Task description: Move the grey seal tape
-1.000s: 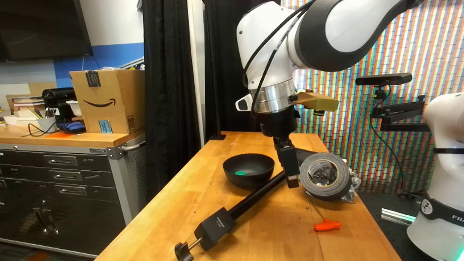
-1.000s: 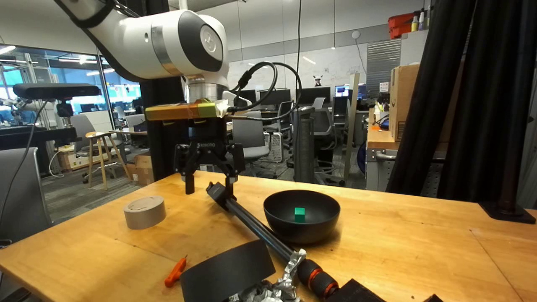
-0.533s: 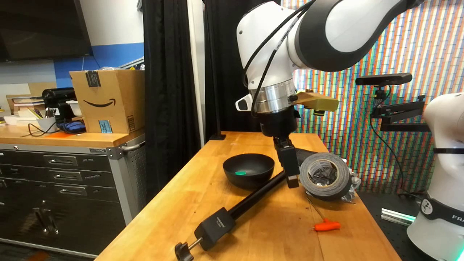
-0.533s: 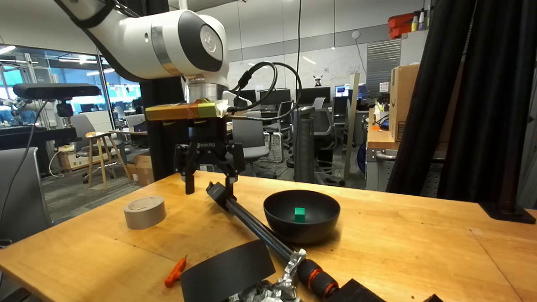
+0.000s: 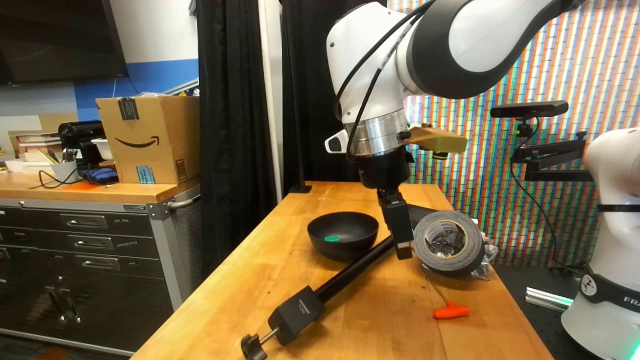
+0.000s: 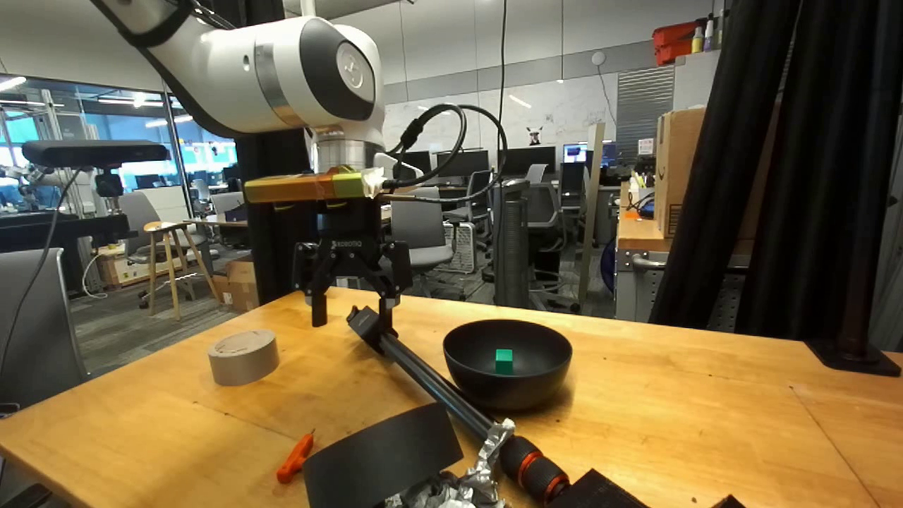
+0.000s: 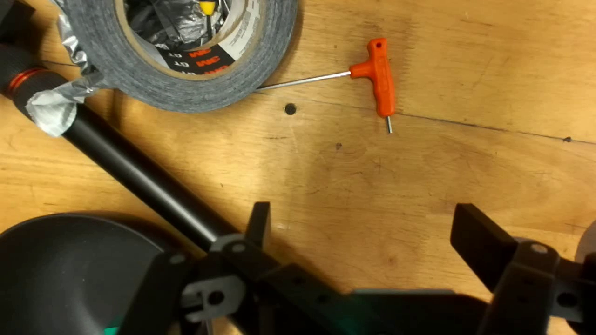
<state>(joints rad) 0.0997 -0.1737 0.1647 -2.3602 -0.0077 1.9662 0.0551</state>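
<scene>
The grey seal tape (image 6: 243,360) is most likely the plain grey roll lying flat on the table in an exterior view. What looks like its edge (image 7: 589,239) shows at the right border of the wrist view. A larger tape roll (image 5: 422,245), grey-sided with a tan core and black outer face, leans on crumpled silver material; it also shows in the wrist view (image 7: 195,95) and an exterior view (image 6: 384,462). My gripper (image 6: 353,321) is open and empty above the table, apart from both rolls. Its spread fingers show in the wrist view (image 7: 363,207) and end-on in an exterior view (image 5: 404,252).
A black bowl (image 6: 518,395) holds a small green block (image 6: 504,362). A black bar (image 6: 430,381) with a clamp end (image 5: 296,315) lies diagonally beside the bowl and close under my gripper. An orange-handled hex key (image 7: 382,79) lies near the larger roll.
</scene>
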